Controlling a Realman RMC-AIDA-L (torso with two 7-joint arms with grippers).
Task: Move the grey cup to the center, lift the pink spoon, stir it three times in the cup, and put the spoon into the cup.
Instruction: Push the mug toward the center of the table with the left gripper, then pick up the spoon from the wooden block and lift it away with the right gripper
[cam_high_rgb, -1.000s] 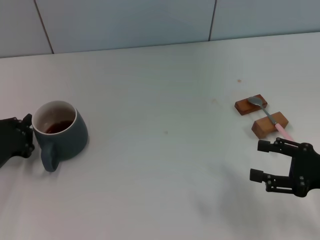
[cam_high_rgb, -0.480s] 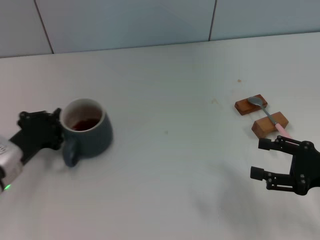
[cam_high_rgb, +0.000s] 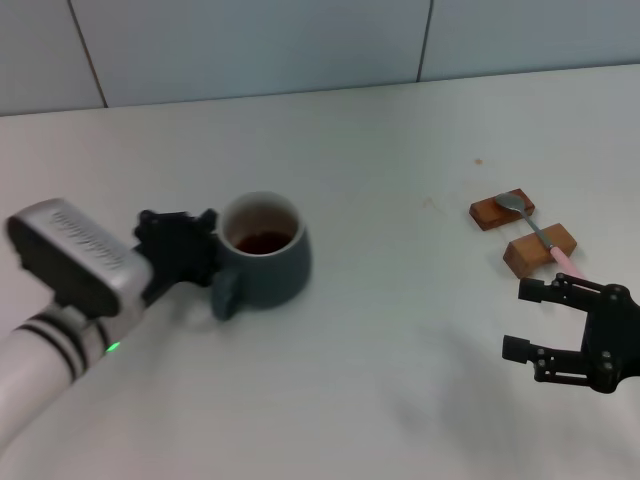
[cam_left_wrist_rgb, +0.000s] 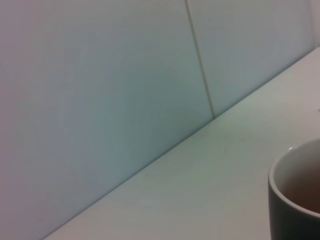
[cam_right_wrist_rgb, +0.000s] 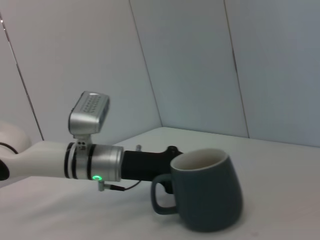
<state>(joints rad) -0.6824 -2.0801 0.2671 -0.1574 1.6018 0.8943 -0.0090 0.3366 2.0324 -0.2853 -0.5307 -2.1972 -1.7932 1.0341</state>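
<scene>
The left gripper (cam_high_rgb: 185, 250) touches the grey cup (cam_high_rgb: 262, 250), maybe clamped; pushing fast could spill. The right gripper (cam_high_rgb: 560, 330) waits apart.

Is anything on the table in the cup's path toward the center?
Nothing visible. The left gripper is at the grey cup on its handle side, and the table toward the middle is bare. The wooden blocks with the pink spoon lie far right, near the open right gripper.

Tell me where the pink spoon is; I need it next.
In the head view, the pink spoon lies across two wooden blocks on the robot's right, just beyond the right end effector.
</scene>
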